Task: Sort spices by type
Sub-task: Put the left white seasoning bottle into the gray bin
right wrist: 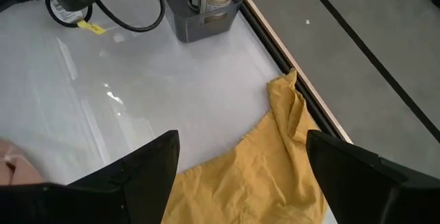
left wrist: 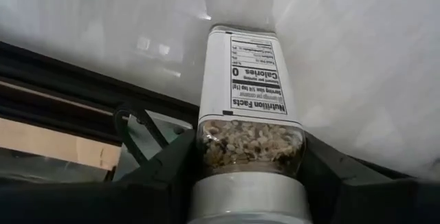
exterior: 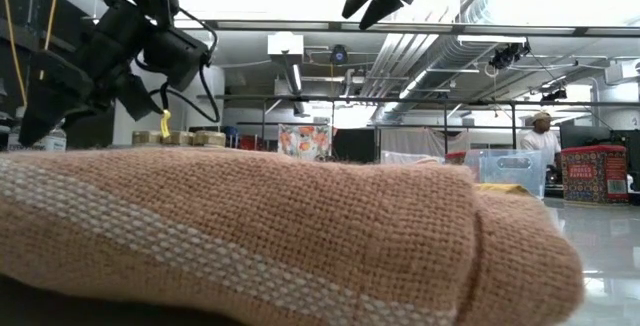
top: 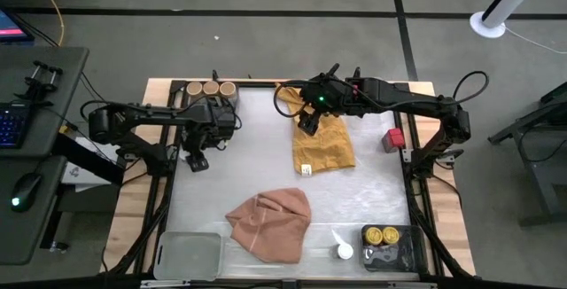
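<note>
A white-lidded spice jar (left wrist: pixel 249 114) with a nutrition label stands at the table's left side, and my left gripper (left wrist: pixel 247 172) is shut on it. In the high view the left gripper (top: pixel 197 156) hides it. Three tan-lidded jars (top: pixel 211 87) sit in a grey tray (right wrist: pixel 206 19) at the far edge. A red tin (top: pixel 392 138) stands at the right. Two yellow-lidded jars (top: pixel 381 234) sit in a dark tray, with another white-lidded jar (top: pixel 344 252) beside it. My right gripper (right wrist: pixel 240 176) hangs open above the mustard cloth (top: pixel 323 143). My left gripper pinches the jar's clear shoulder (left wrist: pixel 206 148), just below the white lid, between its two fingers (left wrist: pixel 168 179), one on each side. The fingers come slanting down from above. The jar's labelled body reaches on past the fingertips, and its base end (left wrist: pixel 237 35) meets the white table.
A pink cloth (top: pixel 270 222) lies bunched near the front middle and fills the low view's foreground (exterior: pixel 250 236). A clear tray (top: pixel 189 253) sits at the front left. The table's black frame (left wrist: pixel 82 80) runs close beside the held jar.
</note>
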Robot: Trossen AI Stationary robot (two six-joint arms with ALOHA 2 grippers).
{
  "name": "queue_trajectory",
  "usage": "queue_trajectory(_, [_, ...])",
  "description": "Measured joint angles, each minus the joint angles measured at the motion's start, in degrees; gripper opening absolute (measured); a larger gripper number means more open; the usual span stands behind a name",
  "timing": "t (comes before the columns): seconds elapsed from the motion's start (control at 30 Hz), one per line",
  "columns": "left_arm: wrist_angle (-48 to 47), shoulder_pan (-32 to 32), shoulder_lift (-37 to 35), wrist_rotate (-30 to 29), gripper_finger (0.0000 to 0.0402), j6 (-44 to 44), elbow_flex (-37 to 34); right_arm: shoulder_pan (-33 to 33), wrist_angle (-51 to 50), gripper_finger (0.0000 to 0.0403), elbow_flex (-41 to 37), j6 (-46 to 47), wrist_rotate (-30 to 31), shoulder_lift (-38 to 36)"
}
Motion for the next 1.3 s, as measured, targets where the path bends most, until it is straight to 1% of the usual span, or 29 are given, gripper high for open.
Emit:
queue_trajectory(0.1, [1.34,-1.23,-1.14,0.31,0.0162,-0.28,1.70,0.00,-0.07,0.0312,0.00,1.58,0.01,0.00])
queue_trajectory(0.17, [3.38,-3.08,-3.56,0.37,0.0162,0.34,4.30,0.02,-0.77,0.0312,0.00,3.65,0.01,0.00])
queue_trajectory(0.23, [5.83,-5.42,-6.94,-0.10,0.0162,2.33,7.20,0.23,-2.53,0.0312,0.00,6.44,0.08,0.00])
queue_trajectory(0.33, [13.05,-9.57,-13.25,-2.05,0.0162,6.88,11.09,1.06,-6.36,0.0312,0.00,12.01,0.97,0.00])
queue_trajectory(0.43, [18.64,-13.87,-19.72,-1.69,0.0162,10.20,12.35,2.70,-9.08,0.0312,0.00,17.96,2.19,0.00])
queue_trajectory(0.53, [17.67,-19.09,-24.03,-1.48,0.0162,8.55,12.85,4.88,-10.40,0.0312,0.00,22.25,2.27,0.00])
queue_trajectory(0.63, [9.49,-26.22,-24.95,-0.03,0.0162,0.44,14.15,7.87,-11.14,0.0312,0.00,24.43,2.37,0.00])
queue_trajectory(0.77, [3.19,-38.62,-22.09,1.00,0.0162,-13.90,16.52,12.17,-11.10,0.0312,0.00,25.39,5.23,0.00])
queue_trajectory(0.87, [4.42,-47.69,-17.57,0.90,0.0162,-23.11,18.97,15.20,-11.17,0.0312,0.00,25.52,6.42,0.00])
queue_trajectory(0.93, [5.49,-52.54,-13.04,1.40,0.0162,-28.56,21.26,17.21,-11.49,0.0312,0.00,25.30,6.61,0.00])
queue_trajectory(1.03, [4.72,-58.58,-5.65,4.96,0.0162,-37.44,25.49,20.18,-11.80,0.0312,0.00,24.13,7.65,0.00])
queue_trajectory(1.17, [2.03,-66.15,3.02,13.03,0.0162,-48.59,31.82,23.12,-11.88,0.0312,0.00,23.57,9.93,0.00])
queue_trajectory(1.3, [0.56,-72.09,8.54,17.52,0.0162,-57.39,36.40,25.25,-11.89,0.0312,0.00,24.76,10.19,0.00])
